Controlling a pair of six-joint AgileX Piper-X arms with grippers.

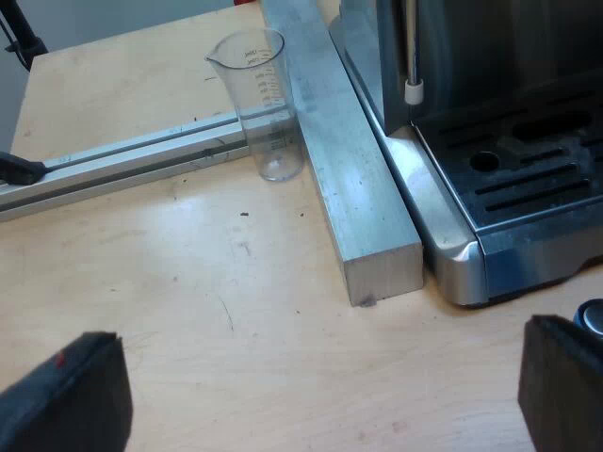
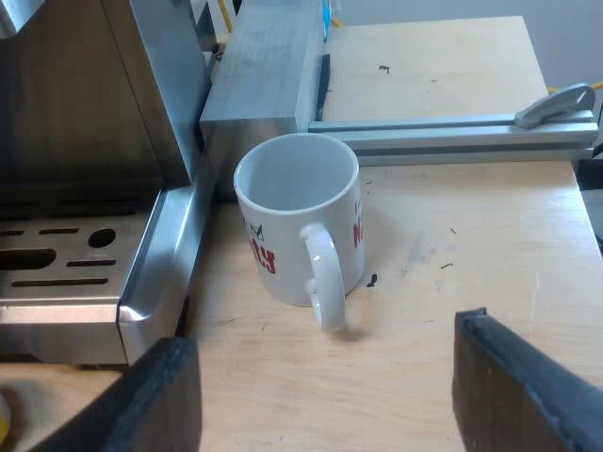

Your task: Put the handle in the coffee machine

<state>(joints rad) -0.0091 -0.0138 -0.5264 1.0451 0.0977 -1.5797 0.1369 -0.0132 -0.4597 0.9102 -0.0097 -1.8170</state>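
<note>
I see a measuring glass [image 1: 268, 122] upright against an aluminium bar [image 1: 347, 174], and an empty white mug [image 2: 292, 226] on the wooden table [image 2: 471, 235].

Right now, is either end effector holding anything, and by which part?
Nothing is held. The left end effector is open near the measuring glass; the right end effector is open by the mug.

wooden table [image 1: 188, 311], measuring glass [image 1: 268, 104], mug [image 2: 297, 221], espresso machine [image 1: 509, 141]
</note>
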